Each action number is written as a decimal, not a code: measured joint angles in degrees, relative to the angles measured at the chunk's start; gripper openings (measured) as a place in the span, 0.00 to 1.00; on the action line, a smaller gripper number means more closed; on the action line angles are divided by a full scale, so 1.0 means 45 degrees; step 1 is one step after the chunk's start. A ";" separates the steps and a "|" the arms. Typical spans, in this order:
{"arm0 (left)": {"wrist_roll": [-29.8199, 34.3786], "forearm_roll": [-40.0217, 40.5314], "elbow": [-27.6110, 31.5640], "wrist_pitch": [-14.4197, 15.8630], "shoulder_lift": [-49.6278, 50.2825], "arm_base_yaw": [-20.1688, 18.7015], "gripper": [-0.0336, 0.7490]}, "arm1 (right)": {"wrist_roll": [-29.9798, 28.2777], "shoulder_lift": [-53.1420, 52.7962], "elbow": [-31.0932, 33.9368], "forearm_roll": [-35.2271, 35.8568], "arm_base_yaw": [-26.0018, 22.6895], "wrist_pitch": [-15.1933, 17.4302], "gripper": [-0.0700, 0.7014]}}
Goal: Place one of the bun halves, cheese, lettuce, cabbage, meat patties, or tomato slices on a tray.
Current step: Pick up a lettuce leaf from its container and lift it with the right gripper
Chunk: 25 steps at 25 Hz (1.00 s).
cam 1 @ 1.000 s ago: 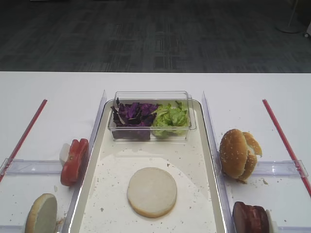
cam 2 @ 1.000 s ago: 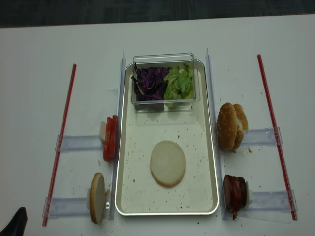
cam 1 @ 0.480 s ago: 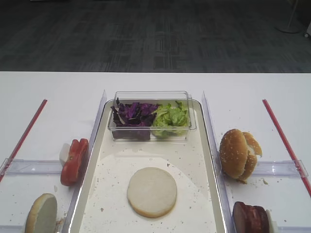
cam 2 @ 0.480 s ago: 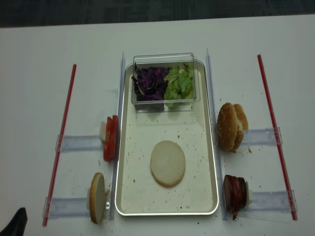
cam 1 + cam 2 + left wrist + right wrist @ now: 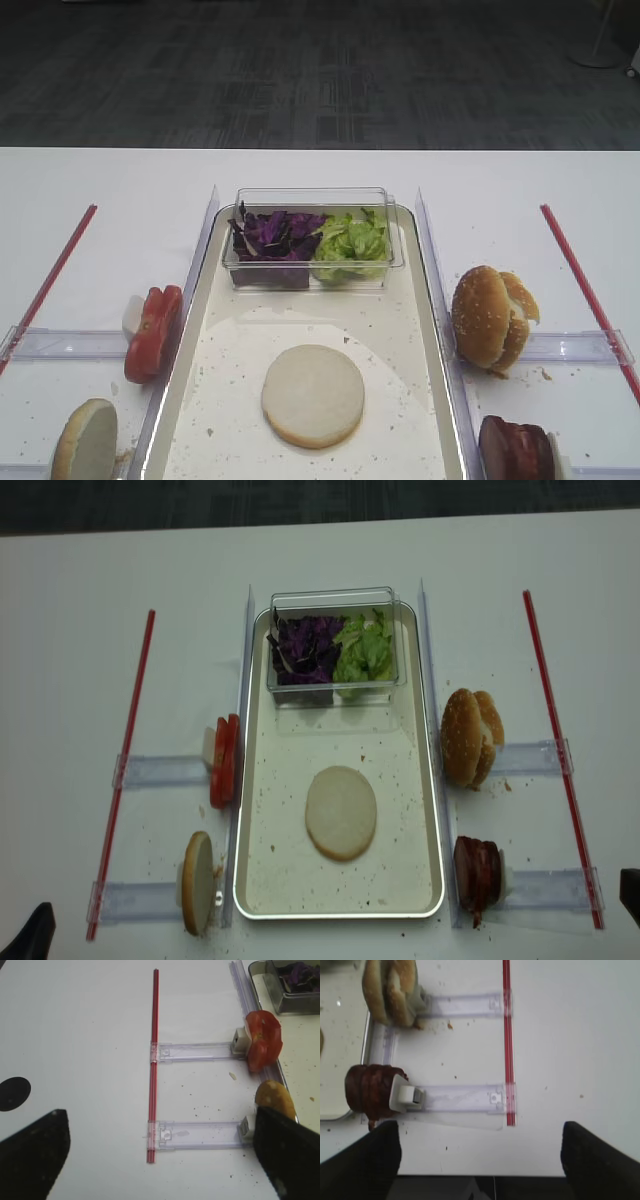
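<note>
A pale bun half [image 5: 313,394] lies cut face up on the cream tray [image 5: 196,330]. Sesame bun halves [image 5: 390,990] and dark meat patties [image 5: 370,1095] stand on edge right of the tray. Tomato slices [image 5: 262,1040] and another bun half [image 5: 274,1100] stand on its left. Purple cabbage [image 5: 272,235] and green lettuce [image 5: 350,243] fill a clear box. No cheese shows. My right gripper [image 5: 482,1157] is open and empty over the table's front edge, right of the patties. My left gripper [image 5: 157,1160] is open and empty, left of the tomato.
Clear plastic holders [image 5: 160,771] and two red strips [image 5: 125,750] [image 5: 555,730] lie on the white table either side of the tray. The clear box [image 5: 312,200] sits at the tray's far end. Crumbs speckle the tray and table.
A dark tip of my right gripper has come into the overhead view at the lower right edge. The food and the left gripper have not moved.
</note>
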 joint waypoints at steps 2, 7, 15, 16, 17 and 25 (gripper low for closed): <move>0.0000 0.0000 0.0000 0.0000 0.0000 0.0000 0.92 | 0.0211 0.1066 0.0000 0.0000 0.0000 0.0152 0.94; 0.0000 0.0000 0.0000 0.0000 0.0000 0.0000 0.92 | 0.0311 0.3416 -0.0055 0.0019 0.0000 0.0466 0.94; 0.0000 0.0000 0.0000 0.0000 0.0000 0.0000 0.92 | 0.0319 0.6306 -0.0117 0.0019 0.0000 0.0416 0.94; 0.0000 0.0000 0.0000 0.0000 0.0000 0.0000 0.92 | 0.0319 0.6477 -0.0117 0.0019 0.0000 0.0415 0.94; 0.0000 0.0000 0.0000 0.0000 0.0000 0.0000 0.92 | 0.0340 0.6572 -0.0130 0.0019 0.0000 0.0394 0.94; 0.0000 0.0000 0.0000 0.0000 0.0000 0.0000 0.92 | 0.0340 0.8106 -0.0386 -0.0218 0.0000 -0.0034 0.94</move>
